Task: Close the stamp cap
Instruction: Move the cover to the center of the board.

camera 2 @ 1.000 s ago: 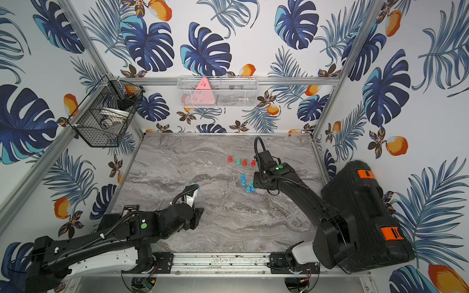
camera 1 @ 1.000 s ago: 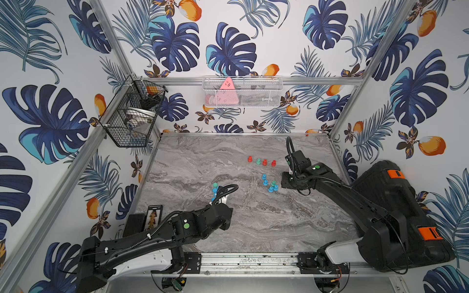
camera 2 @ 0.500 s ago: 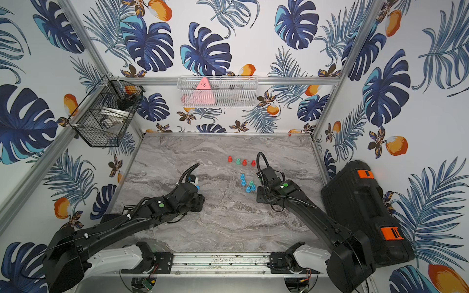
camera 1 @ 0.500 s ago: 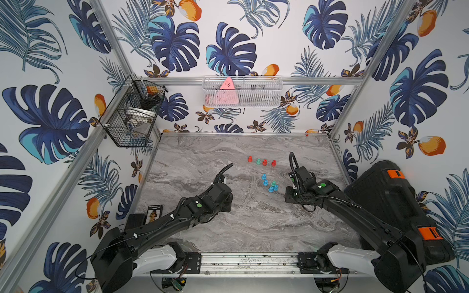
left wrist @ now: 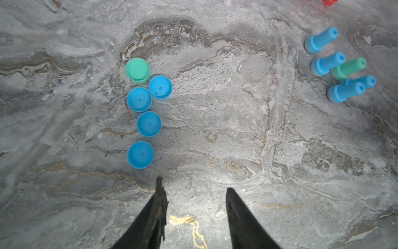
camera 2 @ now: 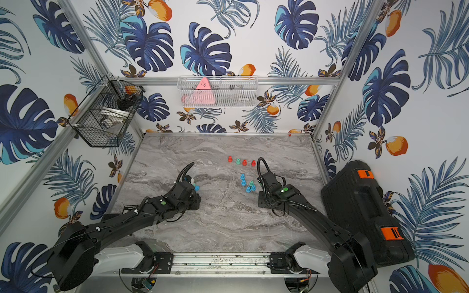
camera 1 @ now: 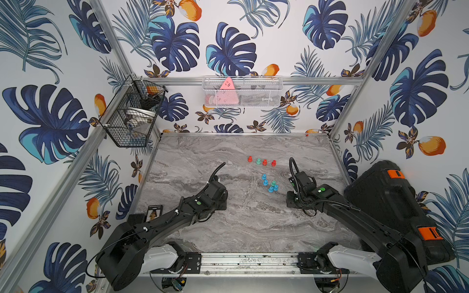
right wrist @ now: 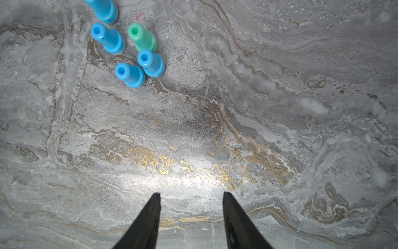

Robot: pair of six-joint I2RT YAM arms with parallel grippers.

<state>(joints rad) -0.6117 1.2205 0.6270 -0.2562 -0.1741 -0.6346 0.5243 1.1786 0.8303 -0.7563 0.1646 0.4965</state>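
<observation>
Several blue caps (left wrist: 149, 124) and one green cap (left wrist: 137, 70) lie on the marble table (camera 1: 253, 223), just ahead of my left gripper (left wrist: 193, 185). That gripper is open and empty, hovering over bare marble. A cluster of upright blue stamps (left wrist: 328, 63) (right wrist: 130, 74) with a green stamp (right wrist: 142, 36) stands to the right of the caps, seen in both top views (camera 1: 270, 184) (camera 2: 248, 184). My right gripper (right wrist: 191, 194) is open and empty, well short of that cluster. In the top views my left arm (camera 1: 210, 195) hides most caps; one blue cap (camera 2: 196, 187) peeks out.
A row of red stamps with one green stamp (camera 1: 264, 162) stands farther back. A black case (camera 1: 388, 203) fills the right side. A wire basket (camera 1: 132, 119) hangs on the left wall, a white mesh shelf (camera 1: 242, 92) on the back wall. A small card (camera 1: 154, 211) lies front left.
My left arm has swung down and forward toward the caps. My right arm has pulled back from the stamp cluster toward the table's front. Both grippers stay empty.
</observation>
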